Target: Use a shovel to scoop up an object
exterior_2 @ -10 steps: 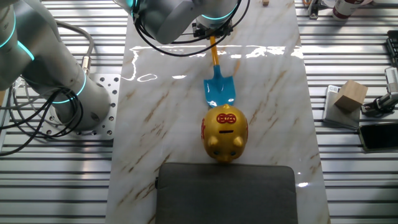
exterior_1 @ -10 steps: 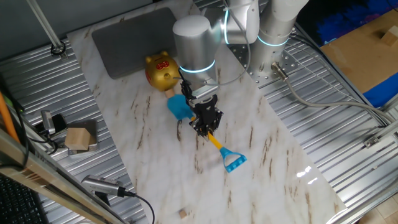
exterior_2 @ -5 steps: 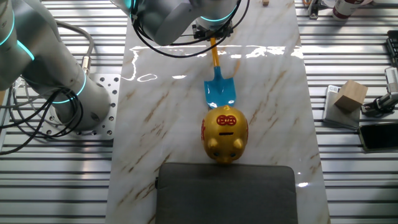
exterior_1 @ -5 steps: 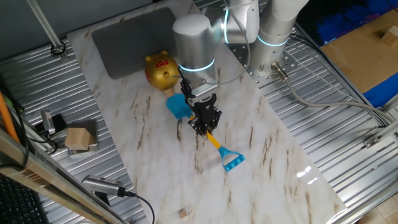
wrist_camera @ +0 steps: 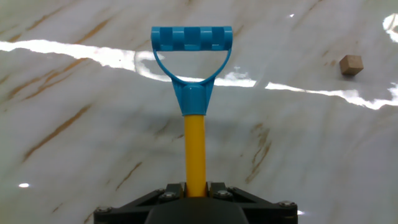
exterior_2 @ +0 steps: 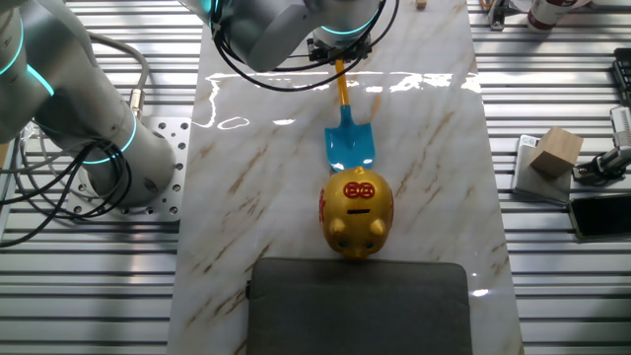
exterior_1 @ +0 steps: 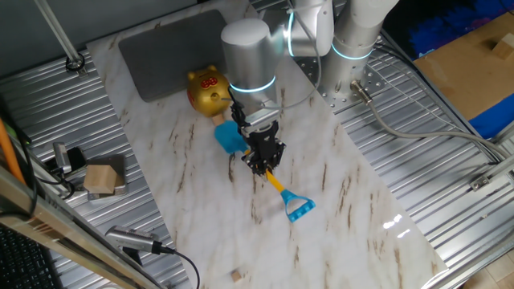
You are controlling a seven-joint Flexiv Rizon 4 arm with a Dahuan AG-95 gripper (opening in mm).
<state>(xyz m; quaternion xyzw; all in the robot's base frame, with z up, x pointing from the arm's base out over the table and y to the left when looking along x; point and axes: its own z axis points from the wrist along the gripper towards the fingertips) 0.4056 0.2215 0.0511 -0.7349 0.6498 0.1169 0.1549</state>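
Though gripped, shovel (exterior_1: pixel 268 177) blade toward pig bank (exterior_1: pixel 208 91).

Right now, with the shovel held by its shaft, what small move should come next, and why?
Probably lift the shovel and carry it toward the cube. The end effector grips the yellow shaft, the blade lies beside the gold pig, and the cube lies far off, near the table edge.

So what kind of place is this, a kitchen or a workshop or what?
Most likely a robotics lab bench: a marble-patterned board on ribbed metal decking, loose cables, and a gripper holding a toy shovel beside a gold piggy bank.
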